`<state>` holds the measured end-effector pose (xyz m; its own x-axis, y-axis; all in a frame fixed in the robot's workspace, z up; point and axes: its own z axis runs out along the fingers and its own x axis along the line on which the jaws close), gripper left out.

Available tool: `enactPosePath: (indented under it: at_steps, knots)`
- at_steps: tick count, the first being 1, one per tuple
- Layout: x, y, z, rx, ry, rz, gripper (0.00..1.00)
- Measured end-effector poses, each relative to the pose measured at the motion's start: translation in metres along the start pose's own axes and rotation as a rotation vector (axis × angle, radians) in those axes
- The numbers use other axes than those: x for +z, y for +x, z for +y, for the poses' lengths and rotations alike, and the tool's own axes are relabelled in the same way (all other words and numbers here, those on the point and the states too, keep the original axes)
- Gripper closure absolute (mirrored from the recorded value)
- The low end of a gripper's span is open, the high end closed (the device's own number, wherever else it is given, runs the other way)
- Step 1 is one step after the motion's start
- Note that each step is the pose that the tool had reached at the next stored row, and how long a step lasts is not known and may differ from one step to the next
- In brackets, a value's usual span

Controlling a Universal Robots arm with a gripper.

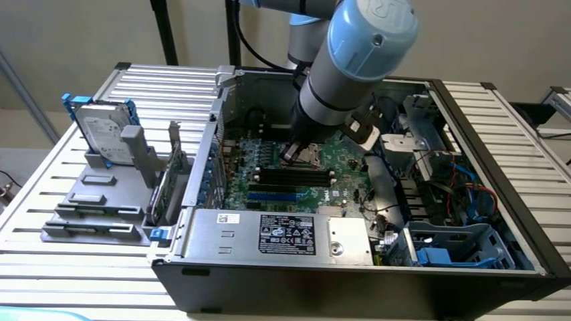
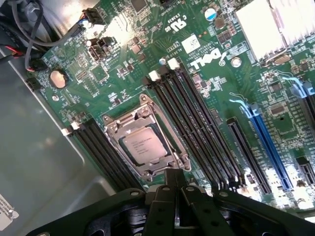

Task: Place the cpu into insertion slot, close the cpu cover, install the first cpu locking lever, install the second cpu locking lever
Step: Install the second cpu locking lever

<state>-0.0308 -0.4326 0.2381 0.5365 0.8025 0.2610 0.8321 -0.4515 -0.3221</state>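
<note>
The cpu (image 2: 144,146) lies silver face up in the insertion slot (image 2: 114,129) on the green board. The cpu cover (image 2: 165,132), a thin silvery frame, lies flat around it with the chip showing through its window. My gripper (image 2: 174,173) is shut, its dark fingertips pressed together just off one edge of the socket frame, with nothing between them. In the exterior view the arm reaches down into the open computer case and the gripper (image 1: 297,148) hangs right over the socket (image 1: 308,158). I cannot make out how the locking levers stand.
Long black memory slots (image 2: 197,123) flank the socket, with blue slots (image 2: 266,142) and a finned heatsink (image 2: 275,24) beyond. The grey labelled power box (image 1: 281,234) fills the case front. Cables and a blue drive cage (image 1: 455,244) sit at the exterior view's right, a hard drive (image 1: 103,130) outside at its left.
</note>
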Motion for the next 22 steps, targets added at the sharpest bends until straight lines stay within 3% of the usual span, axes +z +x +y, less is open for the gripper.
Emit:
enactPosePath:
  at_steps: [8,22]
  knots:
    - [0.0015,-0.009,-0.0097,0.007,-0.0001,0.0011,0.89]
    - [0.0107,-0.014,-0.0111,0.007,-0.0022,0.0028,0.89]
